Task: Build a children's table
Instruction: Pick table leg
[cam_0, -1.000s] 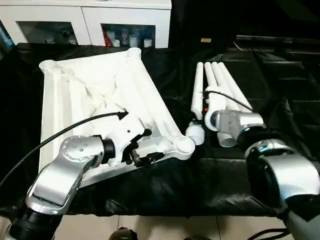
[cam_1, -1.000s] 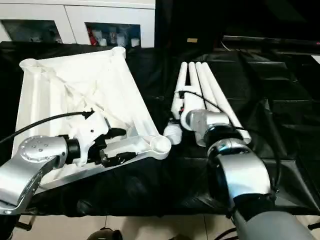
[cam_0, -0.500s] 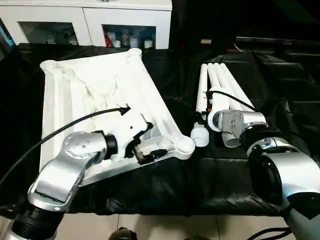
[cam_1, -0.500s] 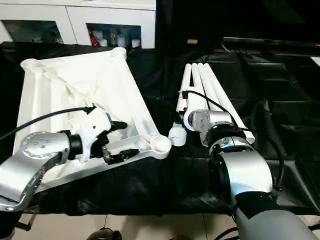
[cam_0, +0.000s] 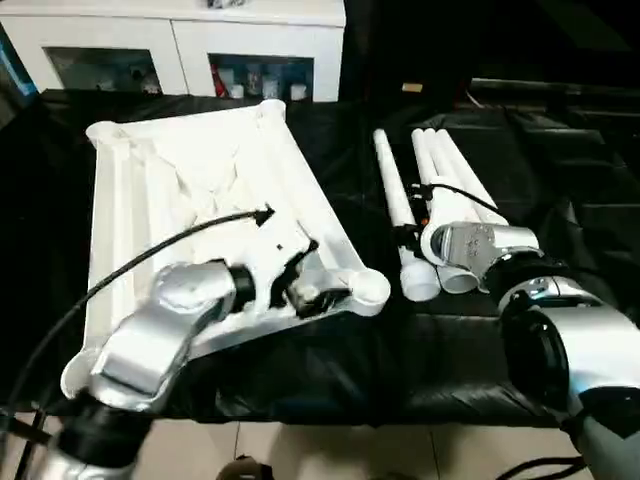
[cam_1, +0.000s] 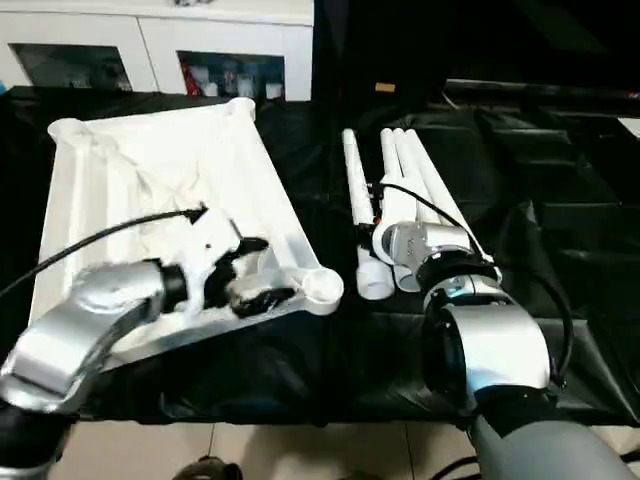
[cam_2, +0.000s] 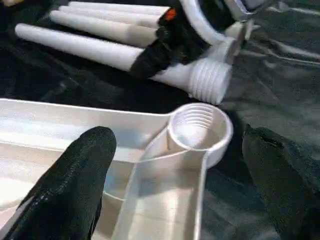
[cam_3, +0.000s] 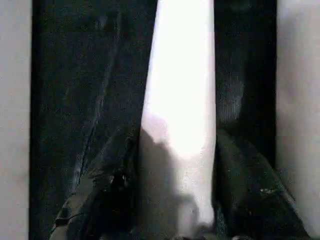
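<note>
The white tabletop (cam_0: 200, 170) lies ribbed underside up on the black cloth, left of centre. My left gripper (cam_0: 312, 278) is open over its near right corner. In the left wrist view its fingers (cam_2: 85, 175) stand wide apart on either side of the round threaded socket (cam_2: 200, 131). To the right lie the white legs (cam_0: 450, 175). One leg (cam_0: 390, 185) is angled away from the rest, its threaded end (cam_0: 418, 282) near the socket. My right gripper (cam_3: 177, 165) is shut on this leg, one black finger (cam_3: 107, 200) against each side.
A white cabinet (cam_0: 170, 40) with glass-fronted compartments stands behind the table. Black cloth (cam_0: 400, 360) covers the table to its front edge, with pale floor (cam_0: 300, 440) below. A black cable (cam_0: 150, 255) loops over the tabletop from my left wrist.
My right gripper has closed on the leftmost leg and swung it out of the bundle towards the tabletop. My left gripper has moved closer to the corner socket and stays open.
</note>
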